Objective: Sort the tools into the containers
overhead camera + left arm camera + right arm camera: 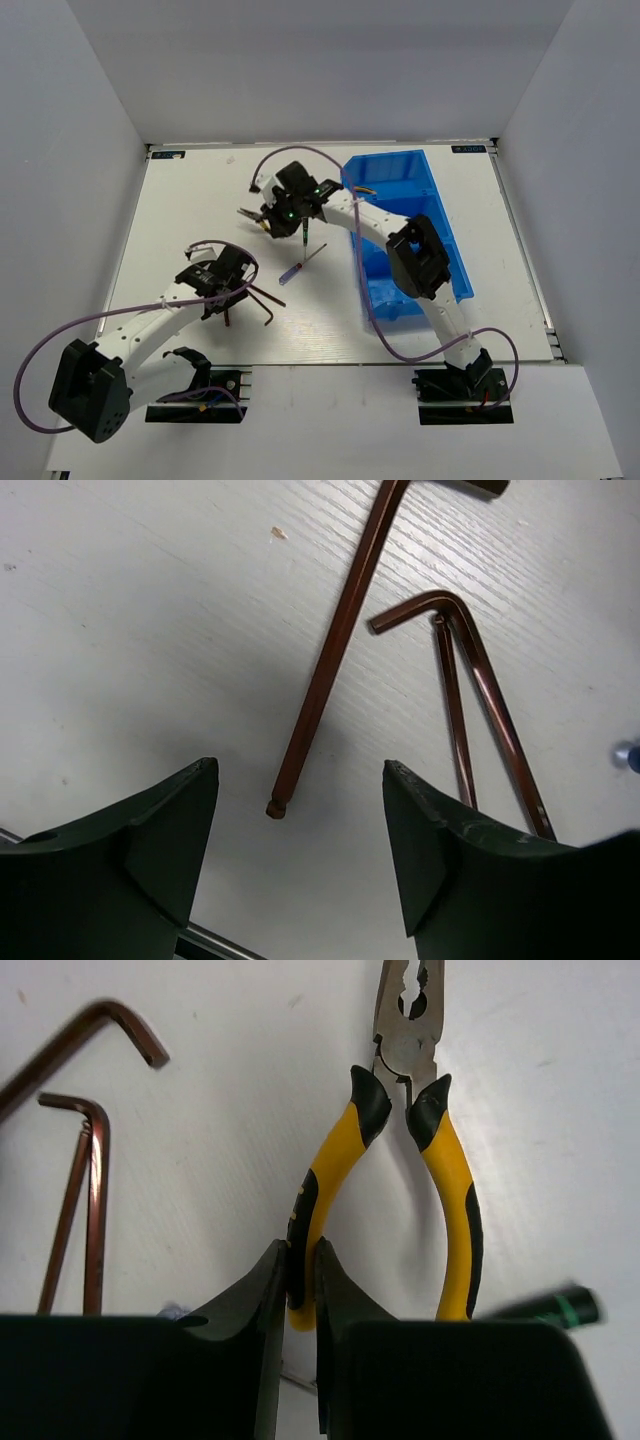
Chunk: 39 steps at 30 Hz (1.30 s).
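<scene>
The tabletop [200, 200] is white; the right end effector [302, 1280] grips the yellow pliers [335, 1155] by one handle. The left end effector [298, 775] gapes wide over a hex key [330, 660].

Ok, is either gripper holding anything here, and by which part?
The right gripper pinches the yellow-handled steel pliers by one handle, near its end. The left gripper holds nothing.

The white worktop [200, 200] carries a bright blue bin [400, 165] toward its far right; left of the bin the right gripper holds up yellow-handled pliers [335, 1155], and a green-handled screwdriver [304, 236] lies on the table; nearer lies a blue-handled screwdriver [293, 271]; nearer still, three brown hex keys [330, 660], two of them touching.
</scene>
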Tool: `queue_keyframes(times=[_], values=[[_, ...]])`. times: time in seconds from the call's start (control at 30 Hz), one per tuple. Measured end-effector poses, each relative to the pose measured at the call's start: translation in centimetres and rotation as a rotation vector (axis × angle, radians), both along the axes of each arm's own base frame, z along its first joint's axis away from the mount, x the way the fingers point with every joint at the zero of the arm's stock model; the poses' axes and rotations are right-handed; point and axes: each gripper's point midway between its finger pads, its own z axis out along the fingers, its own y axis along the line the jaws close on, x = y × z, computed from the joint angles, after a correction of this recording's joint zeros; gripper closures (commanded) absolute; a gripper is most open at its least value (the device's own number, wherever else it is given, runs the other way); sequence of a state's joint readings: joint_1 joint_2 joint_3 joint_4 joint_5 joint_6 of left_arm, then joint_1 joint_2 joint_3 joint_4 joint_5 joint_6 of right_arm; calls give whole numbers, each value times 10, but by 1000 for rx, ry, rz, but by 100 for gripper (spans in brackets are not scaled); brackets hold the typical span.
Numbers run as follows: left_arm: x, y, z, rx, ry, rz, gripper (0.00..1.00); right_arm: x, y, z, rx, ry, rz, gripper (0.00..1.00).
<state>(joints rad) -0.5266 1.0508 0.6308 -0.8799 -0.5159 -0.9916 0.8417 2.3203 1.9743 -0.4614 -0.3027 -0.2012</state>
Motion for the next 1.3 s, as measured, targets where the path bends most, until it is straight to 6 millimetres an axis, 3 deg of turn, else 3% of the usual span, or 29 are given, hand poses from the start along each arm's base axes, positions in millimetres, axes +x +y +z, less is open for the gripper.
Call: queue_keyframes(times=[0.1,0.23,0.37,0.47,0.53,0.6,0.7,0.77,0.83,0.93,1.23,1.3], values=[[3,5,-2,31,5,-3,23,20,-10,44,63,-36,-28,100],[7,9,-4,54,12,-7,24,48,-44,114,118,-158,-77,100],[13,11,-6,70,11,-17,24,80,-103,171,93,-337,-180,100],[17,11,-9,77,12,-26,25,109,-159,193,23,-446,-262,100],[19,11,-9,79,11,-30,25,125,-194,193,-27,-473,-299,100],[22,11,-10,79,5,-37,27,137,-231,181,-100,-474,-306,100],[25,11,-12,77,6,-51,28,138,-284,143,-213,-428,-278,100],[24,11,-15,78,16,-58,29,127,-305,116,-267,-377,-218,100],[24,11,-18,78,31,-66,29,115,-312,97,-294,-337,-147,100],[25,9,-20,75,38,-78,29,106,-314,90,-292,-328,-47,100],[25,7,-24,56,50,-83,29,131,-324,91,-295,-411,50,100],[25,7,-27,56,60,-83,29,135,-327,84,-306,-402,64,90]])
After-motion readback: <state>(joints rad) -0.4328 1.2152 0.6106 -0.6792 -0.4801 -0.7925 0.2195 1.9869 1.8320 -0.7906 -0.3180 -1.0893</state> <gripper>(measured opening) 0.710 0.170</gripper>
